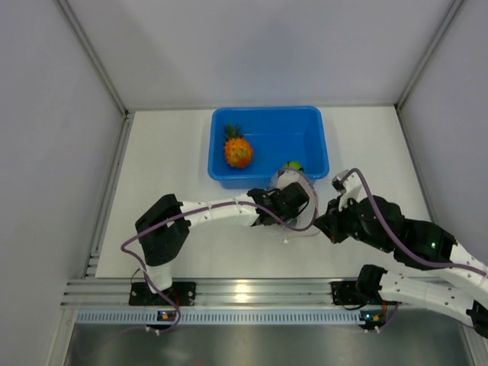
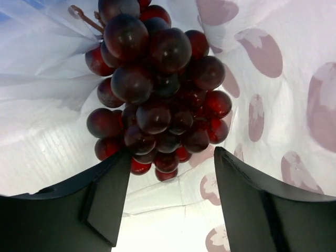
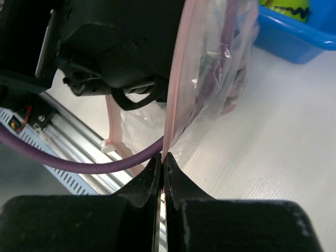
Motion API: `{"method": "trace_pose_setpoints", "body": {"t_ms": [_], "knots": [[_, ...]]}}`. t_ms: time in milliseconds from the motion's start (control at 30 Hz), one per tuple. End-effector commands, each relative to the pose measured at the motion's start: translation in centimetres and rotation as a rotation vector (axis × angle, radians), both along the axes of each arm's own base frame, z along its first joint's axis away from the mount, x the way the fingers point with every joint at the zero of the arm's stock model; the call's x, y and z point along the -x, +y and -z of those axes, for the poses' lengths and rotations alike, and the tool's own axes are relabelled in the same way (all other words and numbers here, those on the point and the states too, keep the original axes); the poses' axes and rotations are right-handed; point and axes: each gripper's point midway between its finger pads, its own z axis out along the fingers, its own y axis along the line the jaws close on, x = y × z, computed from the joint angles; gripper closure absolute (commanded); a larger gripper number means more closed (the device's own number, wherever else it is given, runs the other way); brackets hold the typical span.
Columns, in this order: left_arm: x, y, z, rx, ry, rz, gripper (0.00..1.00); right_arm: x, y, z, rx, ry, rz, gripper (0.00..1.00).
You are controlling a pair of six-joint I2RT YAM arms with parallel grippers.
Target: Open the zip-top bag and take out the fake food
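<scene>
While the right gripper point(image 3: 161, 163) pinched the pink zip strip point(image 3: 173, 105) of the bag point(image 3: 220, 73) between fully closed jaws, the left gripper point(image 2: 172, 157) reached in through the mouth of the bag. Its jaws stood partly open, one finger on each side of the lowest grapes point(image 2: 157, 89). The left finger looked to be just touching the bunch, but nothing was clamped yet. The bag was held up off the table point(image 3: 273, 131), just in front of the blue tub point(image 1: 320, 152), between the two arms. The pineapple point(image 1: 238, 151) lay inside the tub, and the green fruit point(image 1: 293, 165) sat at the tub's near wall, right behind the bag. Only the grapes could be seen inside the plastic.

By that layout, the opening looked done, and the step in hand was taking out the last piece. The next move called for the left jaws to close on the bunch somewhere firm, since the rounded grapes could slip from a shallow hold at the tip. The bunch would then have to come straight back out through the mouth. The right gripper needed to keep its pinch on the strip, so the thin plastic would not cling to the grapes and follow them out.
</scene>
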Motion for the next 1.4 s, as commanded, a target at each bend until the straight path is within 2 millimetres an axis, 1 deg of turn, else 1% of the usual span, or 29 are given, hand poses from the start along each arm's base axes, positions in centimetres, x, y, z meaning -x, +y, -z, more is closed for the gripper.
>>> {"method": "trace_pose_setpoints", "body": {"t_ms": [0, 33, 67, 133, 200, 300, 367, 400, 433, 467, 533, 600, 667, 700, 767, 800, 833, 867, 933, 967, 1033, 1100, 1133, 1200, 1233, 1267, 1300, 1333, 1367], "knots": [[-2.9, -1.4, -5.1, 0.102, -0.121, -0.061, 0.29, 2.6, 2.0, -1.5, -0.103, 0.008, -0.188, 1.0], [-3.0, -1.6, -4.7, 0.094, -0.116, -0.061, 0.26, 2.7, 1.9, -1.9, -0.12, 0.0, -0.189, 1.0], [-3.1, -1.8, -4.7, 0.096, -0.118, -0.06, 0.25, 2.6, 1.6, -2.3, -0.127, -0.013, -0.179, 1.0], [-3.2, -2.1, -3.8, 0.079, -0.108, -0.059, 0.22, 2.5, 1.1, -2.1, -0.11, -0.007, -0.155, 1.0], [-3.3, -2.5, -3.2, 0.07, -0.1, -0.054, 0.22, 2.0, 0.6, -1.9, -0.098, -0.012, -0.118, 1.0], [-3.4, -2.5, -1.4, 0.038, -0.087, -0.058, 0.22, 1.9, 0.2, -1.8, -0.109, -0.013, -0.096, 1.0], [-3.5, -2.7, -0.2, 0.017, -0.074, -0.054, 0.28, 2.3, 0.5, -2.0, -0.135, -0.015, -0.116, 1.0], [-3.6, -2.9, 0.1, 0.015, -0.072, -0.052, 0.38, 2.4, 0.6, -2.1, -0.142, -0.013, -0.122, 1.0], [-3.5, -2.9, 1.1, -0.005, -0.061, -0.049, 0.42, 2.5, 0.6, -2.1, -0.147, -0.011, -0.129, 1.0], [-3.5, -3.0, 1.6, -0.012, -0.056, -0.048, 0.45, 2.8, 0.8, -2.1, -0.156, -0.009, -0.146, 1.0], [-3.6, -3.3, 2.3, -0.019, -0.049, -0.047, 0.5, 3.0, 0.9, -2.3, -0.175, -0.009, -0.155, 1.0], [-3.6, -3.4, 2.7, -0.024, -0.042, -0.047, 0.53, 2.9, 0.7, -1.9, -0.164, -0.005, -0.144, 1.0], [-3.7, -3.5, 2.9, -0.026, -0.043, -0.047, 0.66, 2.7, 0.5, -1.4, -0.148, -0.004, -0.129, 1.0], [-3.7, -3.6, 2.8, -0.026, -0.044, -0.046, 0.77, 2.6, 0.4, -1.2, -0.141, -0.003, -0.12, 1.0], [-3.7, -3.6, 2.5, -0.022, -0.049, -0.04, 0.89, 1.9, -0.1, -0.8, -0.122, -0.011, -0.078, 1.0], [-3.6, -3.7, 2.3, -0.016, -0.043, -0.035, 1.0, 1.7, -0.4, -0.8, -0.118, -0.019, -0.058, 1.0], [-3.6, -3.8, 1.6, 0.0, -0.049, -0.035, 1.0, 1.3, -0.7, -0.7, -0.11, -0.024, -0.03, 1.0], [-3.4, -3.8, 1.4, 0.004, -0.047, -0.029, 1.0, 0.5, -1.3, -0.8, -0.101, -0.046, 0.025, 1.0], [-3.2, -4.1, 0.3, 0.026, -0.049, -0.008, 1.0, -0.2, -1.9, -1.1, -0.093, -0.065, 0.073, 1.0], [-3.1, -4.2, 0.0, 0.03, -0.05, 0.004, 1.0, -0.9, -2.4, -1.4, -0.086, -0.088, 0.12, 1.0], [-2.6, -4.4, -1.2, 0.039, -0.071, 0.029, 1.0, -1.6, -2.7, -1.8, -0.066, -0.111, 0.148, 1.0], [-1.9, -4.7, -1.9, 0.049, -0.079, 0.048, 1.0, -2.3, -3.0, -2.5, -0.055, -0.142, 0.18, 1.0], [-1.6, -4.7, -2.7, 0.063, -0.086, 0.056, 1.0, -2.7, -2.9, -2.3, -0.018, -0.147, 0.181, 1.0], [-1.0, -4.8, -4.1, 0.089, -0.098, 0.073, 1.0, -3.4, -3.2, -2.4, 0.026, -0.165, 0.212, 1.0], [-0.7, -4.8, -4.6, 0.092, -0.108, 0.081, 1.0, -3.7, -3.1, -1.9, 0.066, -0.158, 0.221, 1.0], [-0.5, -4.8, -5.2, 0.097, -0.12, 0.083, 1.0, -4.2, -3.3, -2.0, 0.084, -0.167, 0.246, 1.0], [-0.1, -4.8, -5.5, 0.098, -0.126, 0.093, 1.0, -4.4, -3.4, -1.7, 0.113, -0.162, 0.253, 1.0], [0.2, -4.6, -6.2, 0.108, -0.136, 0.096, 1.0, -4.7, -3.1, -1.2, 0.144, -0.152, 0.252, 1.0], [0.4, -4.5, -6.5, 0.113, -0.142, 0.095, 1.0, -4.8, -2.9, -1.3, 0.144, -0.145, 0.249, 1.0]]}}
